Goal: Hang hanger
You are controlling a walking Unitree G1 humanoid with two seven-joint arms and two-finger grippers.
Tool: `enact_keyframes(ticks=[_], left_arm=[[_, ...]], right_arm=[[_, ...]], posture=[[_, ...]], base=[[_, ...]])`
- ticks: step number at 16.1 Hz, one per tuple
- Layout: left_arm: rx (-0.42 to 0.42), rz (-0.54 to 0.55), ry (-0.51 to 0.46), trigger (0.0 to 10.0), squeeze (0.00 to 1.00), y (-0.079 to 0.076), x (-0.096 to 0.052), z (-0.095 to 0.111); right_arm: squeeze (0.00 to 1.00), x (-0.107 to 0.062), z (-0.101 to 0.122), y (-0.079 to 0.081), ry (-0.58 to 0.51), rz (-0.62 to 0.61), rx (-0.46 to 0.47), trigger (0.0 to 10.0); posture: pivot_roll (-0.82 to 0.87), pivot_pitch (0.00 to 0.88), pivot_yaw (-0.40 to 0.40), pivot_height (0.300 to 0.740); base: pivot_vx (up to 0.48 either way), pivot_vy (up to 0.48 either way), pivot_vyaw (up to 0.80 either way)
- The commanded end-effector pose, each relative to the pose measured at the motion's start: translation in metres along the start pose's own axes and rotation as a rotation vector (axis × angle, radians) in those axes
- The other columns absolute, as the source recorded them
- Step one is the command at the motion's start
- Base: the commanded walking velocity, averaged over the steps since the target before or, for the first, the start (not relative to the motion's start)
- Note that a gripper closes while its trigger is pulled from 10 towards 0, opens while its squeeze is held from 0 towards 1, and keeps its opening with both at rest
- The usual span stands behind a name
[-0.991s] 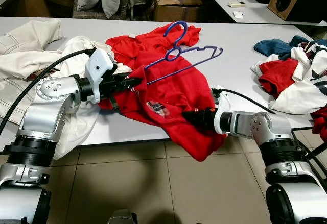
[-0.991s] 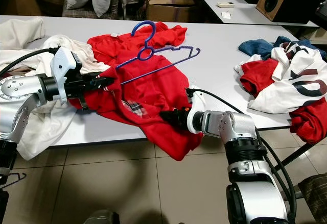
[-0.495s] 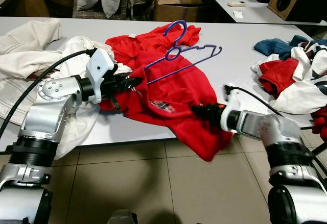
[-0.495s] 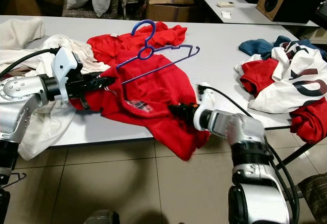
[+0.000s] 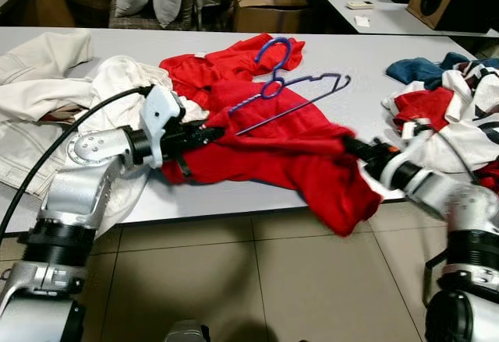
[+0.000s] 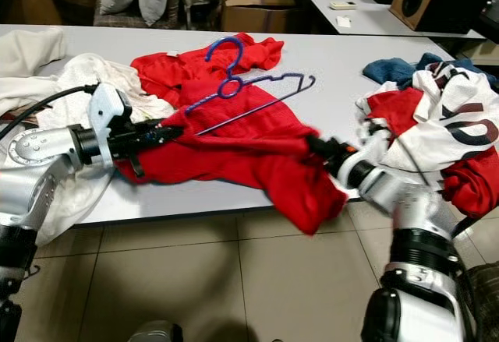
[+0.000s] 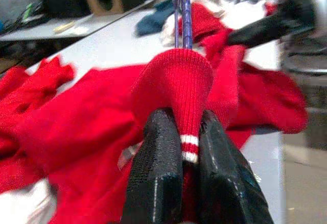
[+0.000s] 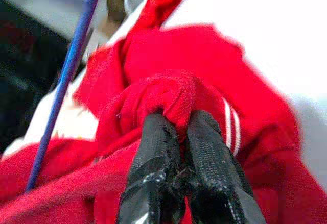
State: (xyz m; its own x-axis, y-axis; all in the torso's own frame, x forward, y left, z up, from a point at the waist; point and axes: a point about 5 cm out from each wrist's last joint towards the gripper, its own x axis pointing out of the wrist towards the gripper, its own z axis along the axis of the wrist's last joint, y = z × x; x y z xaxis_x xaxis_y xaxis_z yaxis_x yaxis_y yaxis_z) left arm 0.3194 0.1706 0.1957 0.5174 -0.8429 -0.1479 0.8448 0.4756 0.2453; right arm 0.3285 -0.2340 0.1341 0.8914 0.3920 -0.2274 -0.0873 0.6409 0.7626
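Here the left tool (image 7: 181,152) pinches a striped cuff of the red shirt (image 5: 281,151), while the right tool (image 8: 176,147) clamps another bunch of it; the blue hanger (image 5: 292,93) lies tilted atop the shirt on the desk (image 5: 93,38)

My black fingers (image 7: 156,183) pinch a red shirt (image 5: 296,151) whose cuff carries thin white stripes. The hanger (image 5: 292,93) on it is blue-purple. The table (image 5: 366,61) is pale grey, with cream-white garments (image 5: 47,85) and a dark blue cloth (image 5: 413,69).
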Motion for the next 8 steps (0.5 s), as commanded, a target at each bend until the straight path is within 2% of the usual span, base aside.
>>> enact_keyframes(ticks=[1, 2, 3, 7, 8], left_arm=[[0.005, -0.026, -0.016, 0.0, 0.00, -0.004, -0.004, 0.003], [0.003, -0.087, 0.006, 0.0, 0.00, -0.014, -0.004, -0.003], [0.000, -0.104, 0.016, 0.0, 0.00, -0.017, -0.005, -0.006], [-0.013, -0.147, 0.040, 0.0, 0.00, -0.022, -0.011, -0.012], [0.005, -0.151, 0.092, 0.0, 0.00, -0.021, -0.015, -0.017]], right_arm=[[0.00, -0.018, 0.031, -0.016, -0.156, -0.116, 0.000, 0.0], [0.00, -0.026, 0.048, -0.023, -0.254, -0.158, 0.041, 0.0], [0.00, -0.030, 0.054, -0.024, -0.295, -0.166, 0.067, 0.0], [0.00, -0.039, 0.071, -0.028, -0.380, -0.203, 0.101, 0.0], [0.00, -0.040, 0.076, -0.027, -0.393, -0.205, 0.101, 0.0]], posture=[[0.03, 0.000, -0.033, 0.740], [0.03, 0.000, -0.034, 0.740], [0.03, 0.000, -0.035, 0.740], [0.03, 0.000, -0.036, 0.740], [0.03, 0.000, -0.037, 0.740]], base=[[0.000, 0.000, 0.00], [0.000, 0.000, 0.00], [0.000, 0.000, 0.00], [0.000, 0.000, 0.00], [0.000, 0.000, 0.00]])
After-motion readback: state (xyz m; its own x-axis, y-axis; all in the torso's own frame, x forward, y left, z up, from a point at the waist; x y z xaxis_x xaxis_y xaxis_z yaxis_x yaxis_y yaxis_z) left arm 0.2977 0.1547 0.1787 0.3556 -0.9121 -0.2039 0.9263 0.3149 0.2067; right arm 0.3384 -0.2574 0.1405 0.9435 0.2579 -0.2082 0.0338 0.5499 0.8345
